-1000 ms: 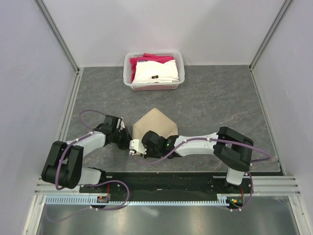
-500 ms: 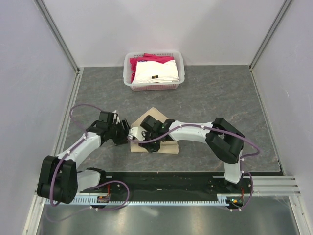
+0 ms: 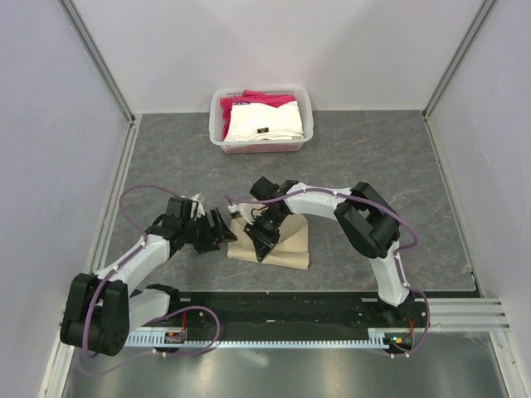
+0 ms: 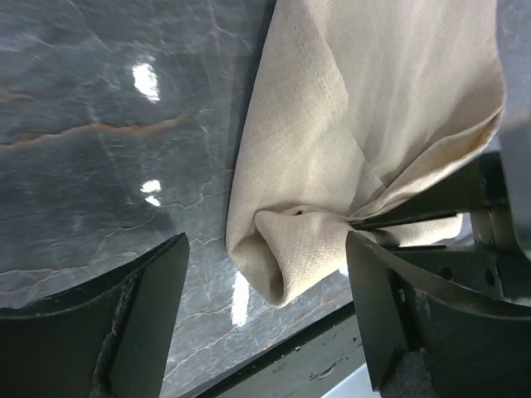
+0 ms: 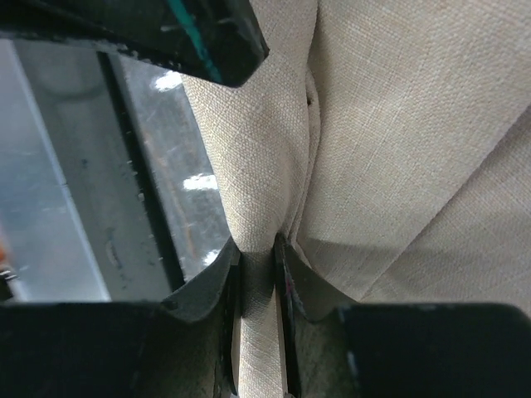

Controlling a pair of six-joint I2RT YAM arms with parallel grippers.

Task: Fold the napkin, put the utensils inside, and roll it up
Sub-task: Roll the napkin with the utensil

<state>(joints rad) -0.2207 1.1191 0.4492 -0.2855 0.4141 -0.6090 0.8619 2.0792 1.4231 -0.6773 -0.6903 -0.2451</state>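
The tan napkin (image 3: 290,245) lies folded over near the table's front edge, its near-left side rolled into a tube. My right gripper (image 3: 262,242) reaches down from the far side and is shut on that roll (image 5: 257,274). The cloth (image 5: 398,124) fills the middle and right of the right wrist view. My left gripper (image 3: 224,230) stands open just left of the roll's end (image 4: 286,249), with its fingers (image 4: 141,315) wide on either side and not touching it. The utensils are hidden. A dark shape with a teal streak (image 5: 195,33) crosses the top of the right wrist view; I cannot tell what it is.
A white basket (image 3: 217,124) at the back centre holds a white folded cloth (image 3: 264,123) and a pink-red one (image 3: 270,99). The table's front edge and a black rail (image 4: 323,352) run close under the napkin's roll. Grey walls close in both sides.
My left gripper has opened and let go of the napkin's end. My right arm has swung to the far side, and the napkin has gone from a diamond to a rolled-over rectangle.
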